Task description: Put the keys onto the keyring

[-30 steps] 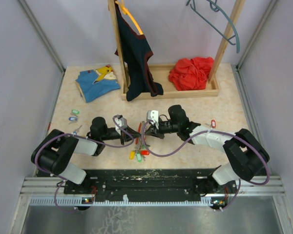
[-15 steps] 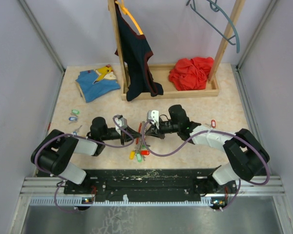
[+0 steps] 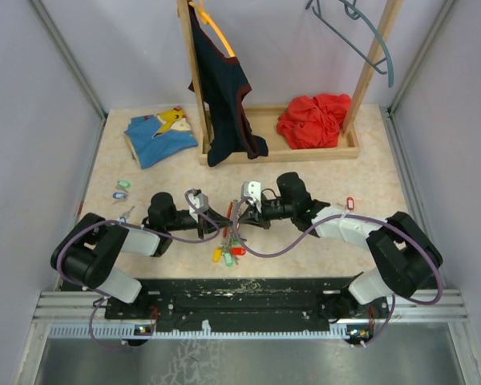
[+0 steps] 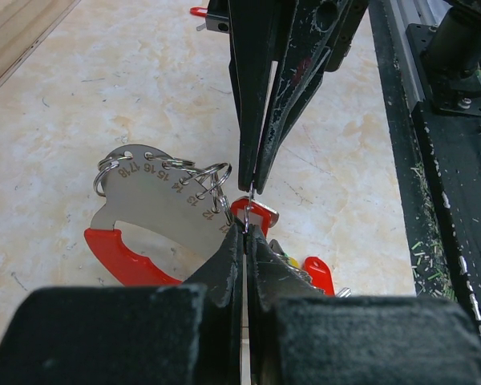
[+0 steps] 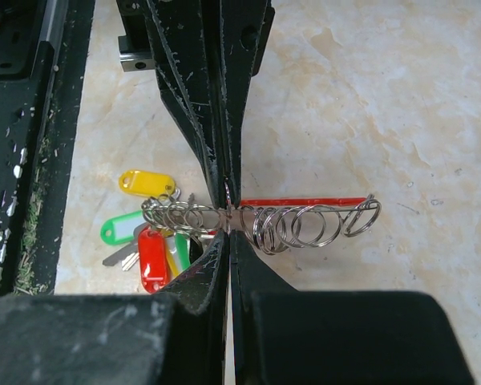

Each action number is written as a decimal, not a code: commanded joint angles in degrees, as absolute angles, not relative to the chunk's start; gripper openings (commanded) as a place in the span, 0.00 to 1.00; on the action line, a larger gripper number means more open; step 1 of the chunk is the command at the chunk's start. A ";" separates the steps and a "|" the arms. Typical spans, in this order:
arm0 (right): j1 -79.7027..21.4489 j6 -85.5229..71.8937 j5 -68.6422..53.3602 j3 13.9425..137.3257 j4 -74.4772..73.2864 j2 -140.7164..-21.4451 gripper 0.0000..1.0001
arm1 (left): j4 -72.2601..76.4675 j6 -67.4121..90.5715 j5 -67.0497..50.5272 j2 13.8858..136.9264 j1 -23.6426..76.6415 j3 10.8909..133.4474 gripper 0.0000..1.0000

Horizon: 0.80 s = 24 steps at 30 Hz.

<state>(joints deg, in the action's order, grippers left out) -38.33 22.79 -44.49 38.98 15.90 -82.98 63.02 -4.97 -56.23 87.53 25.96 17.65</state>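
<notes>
My left gripper (image 3: 224,218) and right gripper (image 3: 240,215) meet tip to tip near the table's front middle. Both are shut on one thin keyring (image 4: 247,205), seen edge-on between their tips. In the left wrist view the left gripper (image 4: 246,231) pinches it from below and the right gripper (image 4: 250,186) from above. The ring hangs on a numbered silver plate with a red handle (image 4: 156,212) that carries several rings (image 5: 305,224). Keys with yellow (image 5: 147,182), green (image 5: 124,227) and red (image 5: 152,261) tags lie bunched beneath (image 3: 227,253).
Loose tagged keys lie at the left (image 3: 122,189) and a red-tagged one at the right (image 3: 350,201). A wooden rack (image 3: 305,148) at the back holds a dark garment (image 3: 224,88) and a red cloth (image 3: 313,119). A blue cloth (image 3: 160,136) lies back left.
</notes>
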 commanded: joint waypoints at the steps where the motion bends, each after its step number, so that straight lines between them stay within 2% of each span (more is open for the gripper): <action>1: -37.91 22.00 -45.17 38.86 19.89 -81.48 0.00 | 65.04 -5.35 -58.27 86.40 26.05 17.84 0.00; 24: -37.87 21.41 -44.90 38.70 20.13 -81.28 0.00 | 64.78 -5.50 -57.72 86.18 26.02 17.62 0.00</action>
